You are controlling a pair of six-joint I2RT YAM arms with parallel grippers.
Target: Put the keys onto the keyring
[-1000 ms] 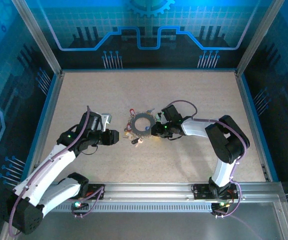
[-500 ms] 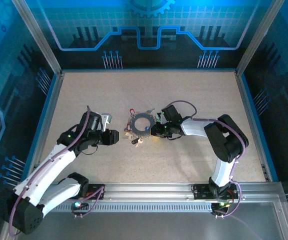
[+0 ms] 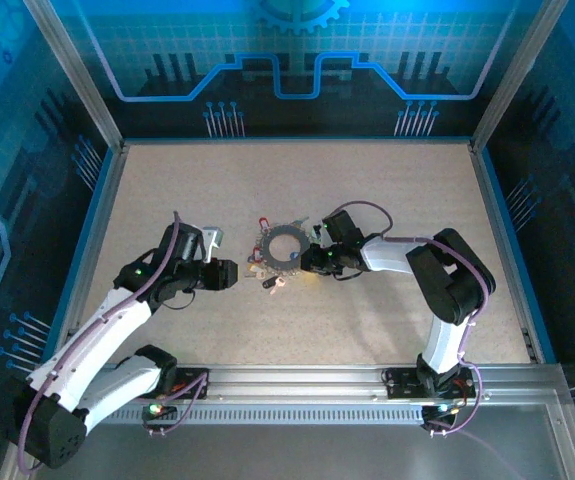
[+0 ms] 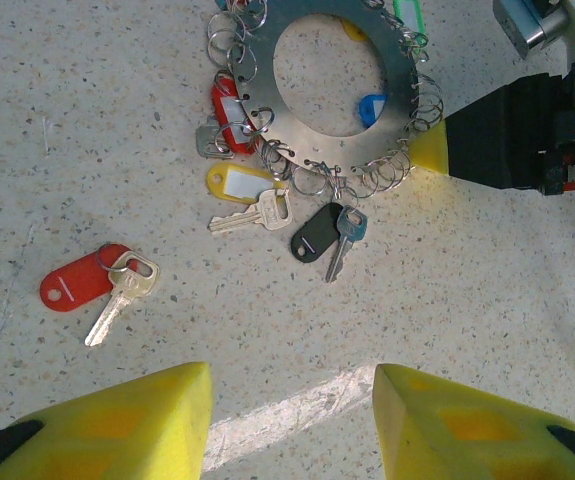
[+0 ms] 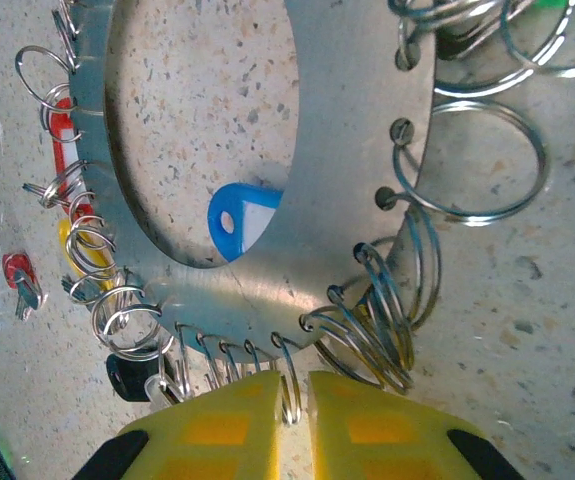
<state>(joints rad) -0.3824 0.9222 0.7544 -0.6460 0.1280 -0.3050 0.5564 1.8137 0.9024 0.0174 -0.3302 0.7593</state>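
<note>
The keyring (image 3: 272, 236) is a flat grey metal band with many wire loops, lying mid-table. In the left wrist view the keyring (image 4: 307, 150) carries keys with yellow (image 4: 235, 182), black (image 4: 317, 236), red (image 4: 225, 104) and blue (image 4: 372, 108) heads. A loose red-headed key (image 4: 95, 291) lies apart on the table. My right gripper (image 5: 295, 388) is closing on one wire loop (image 5: 289, 368) at the keyring's (image 5: 357, 150) edge. My left gripper (image 4: 292, 390) hovers open over bare table, near the loose key.
Raised blue-edged walls (image 3: 102, 200) border the speckled table (image 3: 387, 190). The right gripper's yellow fingertip (image 4: 429, 150) touches the keyring's rim in the left wrist view. A small silver part (image 3: 212, 236) is mounted on the left gripper.
My right gripper and the keyring have shifted very slightly to the left. The left arm has stayed still.
</note>
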